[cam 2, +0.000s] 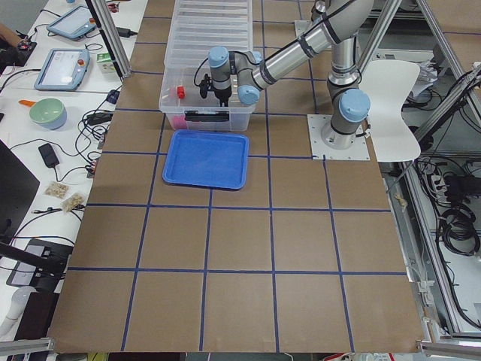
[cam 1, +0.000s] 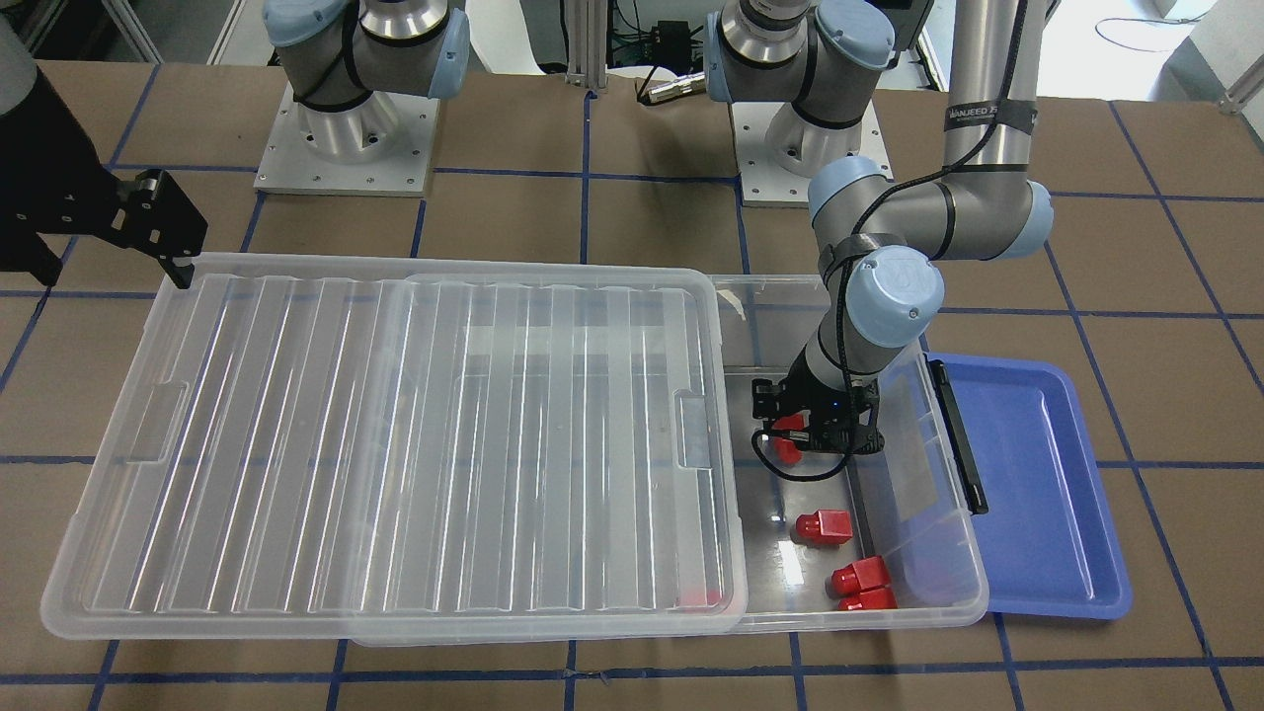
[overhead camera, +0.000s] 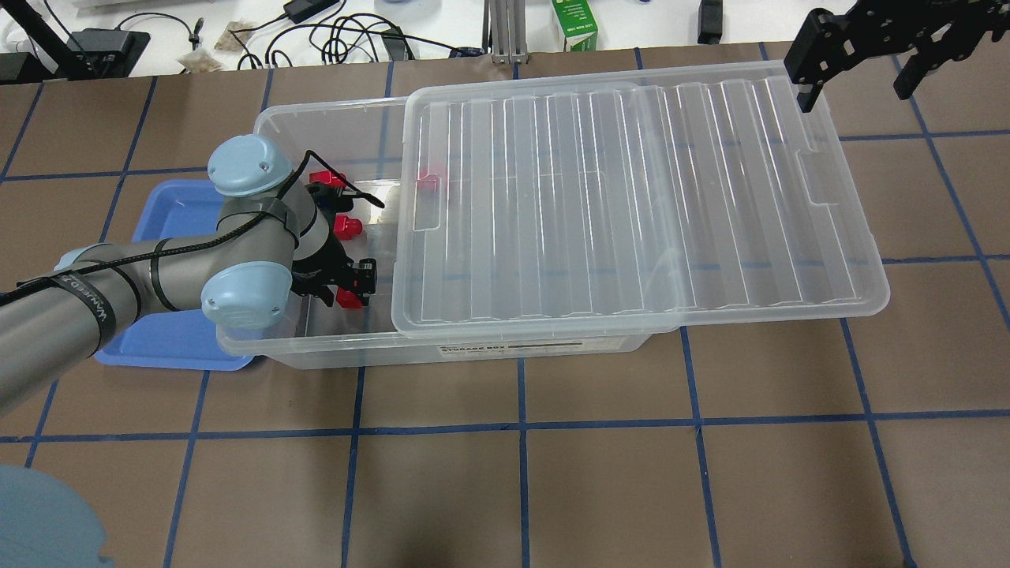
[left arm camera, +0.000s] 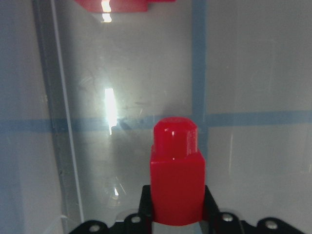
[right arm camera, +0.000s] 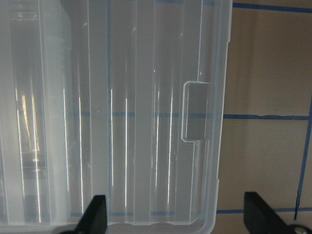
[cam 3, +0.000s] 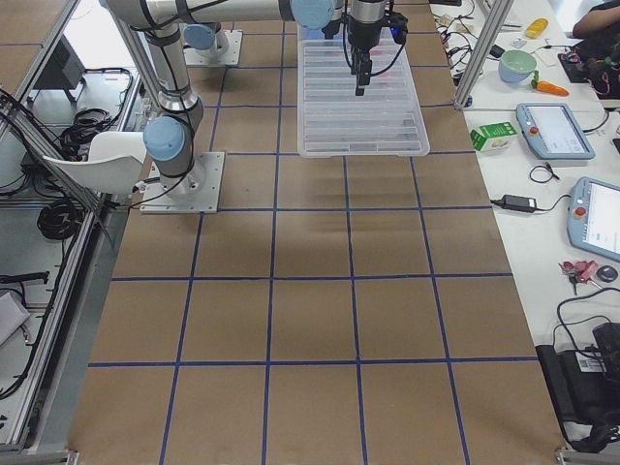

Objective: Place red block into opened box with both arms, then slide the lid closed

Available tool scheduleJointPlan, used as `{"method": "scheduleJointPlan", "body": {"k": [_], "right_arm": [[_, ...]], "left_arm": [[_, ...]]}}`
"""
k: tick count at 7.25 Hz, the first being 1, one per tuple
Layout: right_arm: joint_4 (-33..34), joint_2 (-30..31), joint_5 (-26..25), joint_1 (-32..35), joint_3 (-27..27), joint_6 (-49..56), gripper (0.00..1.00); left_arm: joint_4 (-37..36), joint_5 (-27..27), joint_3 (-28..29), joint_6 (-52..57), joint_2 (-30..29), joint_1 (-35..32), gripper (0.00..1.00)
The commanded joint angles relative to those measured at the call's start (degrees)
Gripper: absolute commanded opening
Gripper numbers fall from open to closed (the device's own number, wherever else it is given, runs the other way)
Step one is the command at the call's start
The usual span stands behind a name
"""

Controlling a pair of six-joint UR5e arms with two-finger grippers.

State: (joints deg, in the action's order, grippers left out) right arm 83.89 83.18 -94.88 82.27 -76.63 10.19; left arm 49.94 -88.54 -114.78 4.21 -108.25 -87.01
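My left gripper (cam 1: 790, 436) is down inside the open end of the clear box (overhead camera: 331, 351), opening around a red block (left arm camera: 176, 178) that stands stub-up between its fingers, just above the box floor. Two more red blocks (cam 1: 823, 526) lie loose on the floor near it, and another (overhead camera: 428, 182) shows through the lid. The ribbed translucent lid (overhead camera: 631, 205) covers most of the box and overhangs its far end. My right gripper (overhead camera: 856, 83) hovers open over that overhanging short end, with the lid's notch (right arm camera: 196, 111) below it.
A blue tray (cam 1: 1037, 494) sits against the box's latch end, partly under my left arm's elbow (overhead camera: 237, 292). The brown table carries blue tape lines. Cables and a green carton (overhead camera: 574, 24) lie beyond the far table edge.
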Motion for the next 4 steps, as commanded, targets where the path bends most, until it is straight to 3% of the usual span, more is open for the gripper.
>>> {"method": "scheduleJointPlan", "body": {"k": [1, 4], "right_arm": [[0.40, -0.21, -0.05, -0.01, -0.02, -0.08, 1.00], [0.58, -0.74, -0.13, -0.09, -0.10, 0.00, 1.00]], "left_arm": [[-0.28, 0.30, 0.60, 0.37, 1.80, -0.44, 1.00], [13.73, -0.57, 8.05, -0.07, 6.98, -1.40, 1.00]]}}
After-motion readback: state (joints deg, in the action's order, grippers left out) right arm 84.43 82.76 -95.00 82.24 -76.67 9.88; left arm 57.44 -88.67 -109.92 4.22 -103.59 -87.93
